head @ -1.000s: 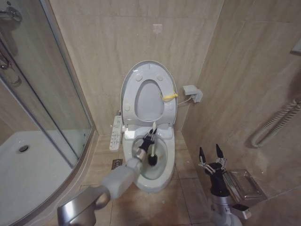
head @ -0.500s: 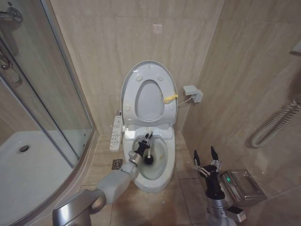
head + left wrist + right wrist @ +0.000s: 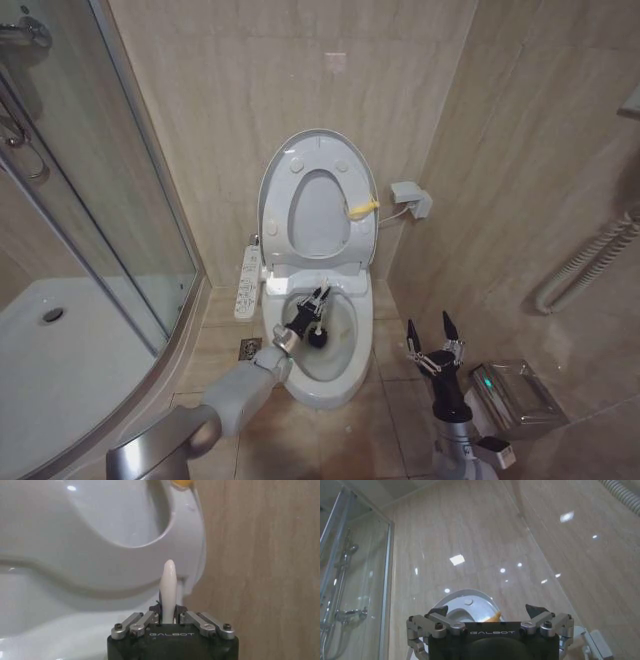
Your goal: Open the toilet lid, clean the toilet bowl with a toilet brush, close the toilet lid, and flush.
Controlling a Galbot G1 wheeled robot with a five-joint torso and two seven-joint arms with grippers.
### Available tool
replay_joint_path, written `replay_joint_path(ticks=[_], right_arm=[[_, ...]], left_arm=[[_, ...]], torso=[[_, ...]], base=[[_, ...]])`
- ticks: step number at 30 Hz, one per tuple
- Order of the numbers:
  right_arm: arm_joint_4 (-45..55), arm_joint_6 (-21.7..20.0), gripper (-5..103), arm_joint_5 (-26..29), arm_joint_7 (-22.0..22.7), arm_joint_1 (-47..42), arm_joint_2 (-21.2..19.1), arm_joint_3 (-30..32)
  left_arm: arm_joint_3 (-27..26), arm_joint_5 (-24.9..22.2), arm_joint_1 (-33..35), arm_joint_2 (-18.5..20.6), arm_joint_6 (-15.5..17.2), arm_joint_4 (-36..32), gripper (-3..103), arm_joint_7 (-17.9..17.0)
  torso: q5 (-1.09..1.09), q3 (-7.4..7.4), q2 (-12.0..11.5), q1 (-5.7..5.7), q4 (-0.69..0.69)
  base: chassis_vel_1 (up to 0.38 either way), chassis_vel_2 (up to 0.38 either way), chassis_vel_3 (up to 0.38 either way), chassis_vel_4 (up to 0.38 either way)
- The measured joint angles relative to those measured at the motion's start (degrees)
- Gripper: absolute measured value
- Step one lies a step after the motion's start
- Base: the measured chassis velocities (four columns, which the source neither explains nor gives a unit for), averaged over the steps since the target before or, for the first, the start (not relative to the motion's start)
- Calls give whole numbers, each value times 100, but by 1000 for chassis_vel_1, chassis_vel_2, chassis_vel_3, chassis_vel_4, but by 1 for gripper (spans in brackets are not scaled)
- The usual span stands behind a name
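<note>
The toilet lid (image 3: 300,160) stands raised against the wall with the ring seat up against it, a yellow tag (image 3: 362,208) at its edge. Below it is the toilet bowl (image 3: 342,362). My left gripper (image 3: 312,306) reaches over the bowl, shut on the toilet brush, whose dark head (image 3: 318,337) is down inside the basin. In the left wrist view the white handle (image 3: 169,587) sticks out between the fingers of the left gripper (image 3: 169,615). My right gripper (image 3: 427,332) points up, open and empty, to the right of the toilet; the right gripper (image 3: 487,611) faces the lid (image 3: 467,600).
A glass shower enclosure (image 3: 110,200) and white shower tray (image 3: 60,370) fill the left. A control panel (image 3: 246,282) hangs beside the toilet, with a floor drain (image 3: 249,348) below. A wall box (image 3: 410,198), a hose (image 3: 585,260) and a metal box (image 3: 515,392) are on the right.
The left gripper has shifted the brush a little to the left inside the bowl. The right gripper has moved left, toward the toilet.
</note>
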Motion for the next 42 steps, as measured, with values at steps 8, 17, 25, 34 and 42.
replay_joint_path(ticks=[8,17,25,34,42], right_arm=[[33,-1,100,-1,-1,-91,-67,-2],[54,-32,100,70,47,-99,-210,-32],[-66,-20,100,106,16,-19,-201,-72],[-62,-18,100,153,-20,-32,-219,-122],[-39,-16,100,123,-47,-44,-171,-180]], left_arm=[[76,128,-191,-108,43,-94,18,90],[651,-93,-693,295,922,-606,18,620],[1026,-1251,-1186,357,1138,-156,18,3161],[486,-471,-1022,151,977,681,18,4207],[128,-307,-1181,-79,852,687,18,4242]], torso=[[9,-4,1,-2,2],[9,-5,3,-3,4],[8,-5,4,-3,3],[8,-5,4,-4,2],[8,-5,4,-4,-1]], base=[[0,0,0,0],[0,0,0,0],[0,0,0,0],[0,0,0,0],[0,0,0,0]])
